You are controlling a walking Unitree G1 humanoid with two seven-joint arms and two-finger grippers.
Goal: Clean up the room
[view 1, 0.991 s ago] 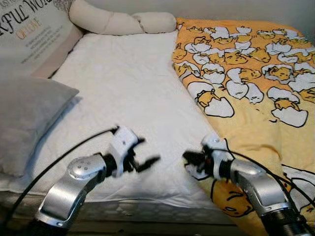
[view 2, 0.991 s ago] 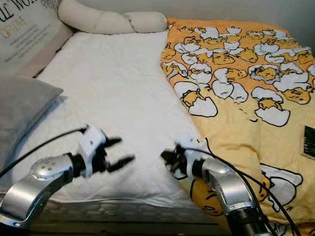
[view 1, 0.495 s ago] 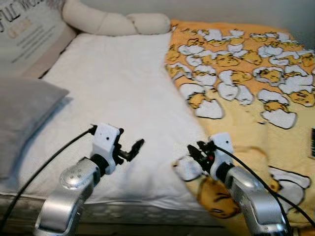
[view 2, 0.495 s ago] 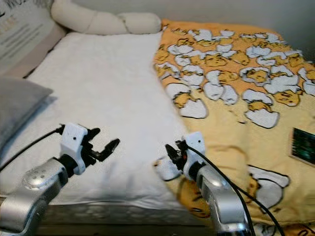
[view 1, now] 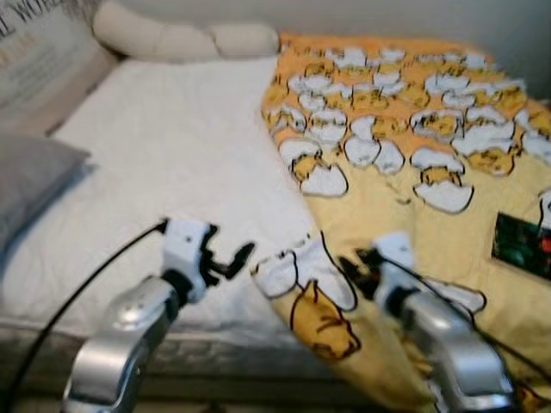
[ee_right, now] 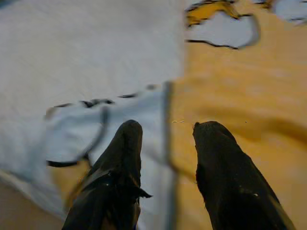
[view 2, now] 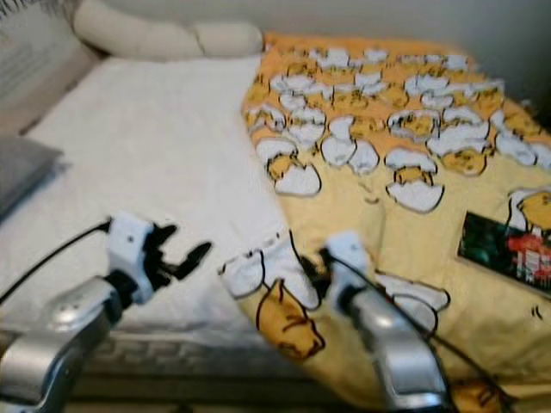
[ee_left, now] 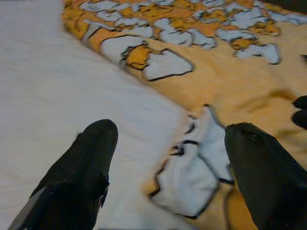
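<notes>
Both grippers are hovering open-fingered at the bed's near edge, left gripper (view 1: 231,259) over the white quilted mattress (view 1: 172,163), right gripper (view 1: 357,267) beside the orange egg-print blanket's (view 1: 405,146) corner, which risks slipping floorward.

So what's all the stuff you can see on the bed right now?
Blanket: one, orange-yellow with cartoon egg prints, over the right side of the bed, its near corner lying on the white sheet.
White sheet: one, white, covering the left side of the bed.
Long pillow: one, cream, along the head of the bed.
Grey pillow: one, grey, at the left edge.
Printed cushion: one, pale with lettering, far left corner.
Dark flat item: one, dark with red and green, on the blanket at right; too blurred to identify.
Left gripper: black fingers, open, over the sheet.
Right gripper: black fingers, open, over the blanket's near corner.
</notes>
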